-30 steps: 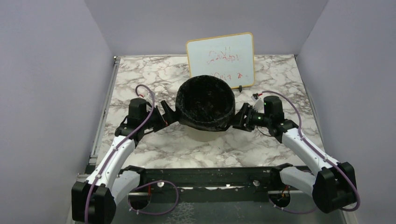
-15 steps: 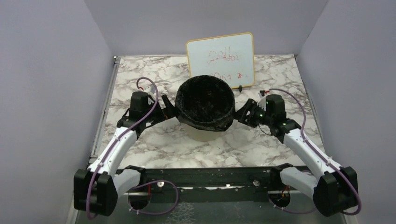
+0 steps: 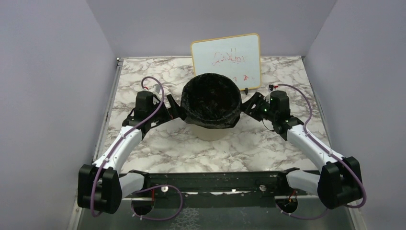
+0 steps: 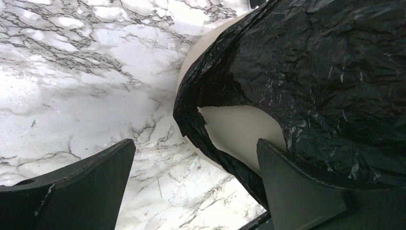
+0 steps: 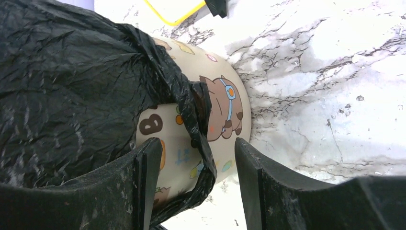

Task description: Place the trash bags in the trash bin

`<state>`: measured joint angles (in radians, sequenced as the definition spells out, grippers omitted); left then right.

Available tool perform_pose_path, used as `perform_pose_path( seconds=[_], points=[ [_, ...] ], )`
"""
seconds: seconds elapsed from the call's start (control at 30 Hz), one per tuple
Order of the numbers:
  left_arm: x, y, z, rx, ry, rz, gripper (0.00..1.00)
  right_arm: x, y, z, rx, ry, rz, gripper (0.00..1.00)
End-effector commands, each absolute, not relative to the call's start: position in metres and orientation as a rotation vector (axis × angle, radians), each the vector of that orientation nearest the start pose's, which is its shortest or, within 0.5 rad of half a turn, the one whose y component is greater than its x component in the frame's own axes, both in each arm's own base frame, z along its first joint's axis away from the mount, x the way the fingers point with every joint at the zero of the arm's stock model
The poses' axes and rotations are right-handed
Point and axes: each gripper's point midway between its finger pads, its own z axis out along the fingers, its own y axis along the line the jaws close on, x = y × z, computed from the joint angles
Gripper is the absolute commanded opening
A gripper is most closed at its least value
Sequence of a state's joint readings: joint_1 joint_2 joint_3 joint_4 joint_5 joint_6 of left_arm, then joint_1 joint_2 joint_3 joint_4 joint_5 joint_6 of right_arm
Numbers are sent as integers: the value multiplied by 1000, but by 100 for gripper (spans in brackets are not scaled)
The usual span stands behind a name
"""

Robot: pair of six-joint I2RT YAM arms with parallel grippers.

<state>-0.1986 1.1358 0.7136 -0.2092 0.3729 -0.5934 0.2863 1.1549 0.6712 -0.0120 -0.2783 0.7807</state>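
The left hand is seen open, its two fingers spread wide. The loose hem of the black bag and a bare patch of the cream bin lie in the gap. The right hand is also open, with a narrower gap, and a hanging fold of the bag runs down between its fingers without being pinched. Between the two hands, the bag is already seated in the bin, which stands at the centre of the overhead frame. Its mouth is turned over the rim and its skirt is draped partway down the sides. The whiteboard stands just behind, towards the top of the frame, on the marble desk.

The step in hand is judged to be the tidying of the overhanging hem. For this to be done well, only the thin plastic should be caught, low on the skirt. It should be drawn down evenly on both sides so that the light bin is not tipped or dragged and the film is not torn.

Against the earlier overhead pictures, both hands have been carried towards the top of the frame, the right one more markedly. The bin appears shifted slightly towards the whiteboard.
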Motion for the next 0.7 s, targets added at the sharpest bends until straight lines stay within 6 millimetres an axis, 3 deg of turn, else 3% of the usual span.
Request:
perform_pose_path(
  seconds=[0.0,0.23,0.4,0.67],
  points=[
    [318,-144,164,-281,2183,-822,99,329,177,168,328,2129,926,62],
    [336,-139,170,-372,2105,-814,99,319,192,164,315,2179,1045,63],
    [344,-152,176,-348,2035,-923,99,312,198,165,300,2189,1105,62],
    [332,-161,143,-334,2142,-969,99,317,196,167,287,2217,1062,63]
  ],
)
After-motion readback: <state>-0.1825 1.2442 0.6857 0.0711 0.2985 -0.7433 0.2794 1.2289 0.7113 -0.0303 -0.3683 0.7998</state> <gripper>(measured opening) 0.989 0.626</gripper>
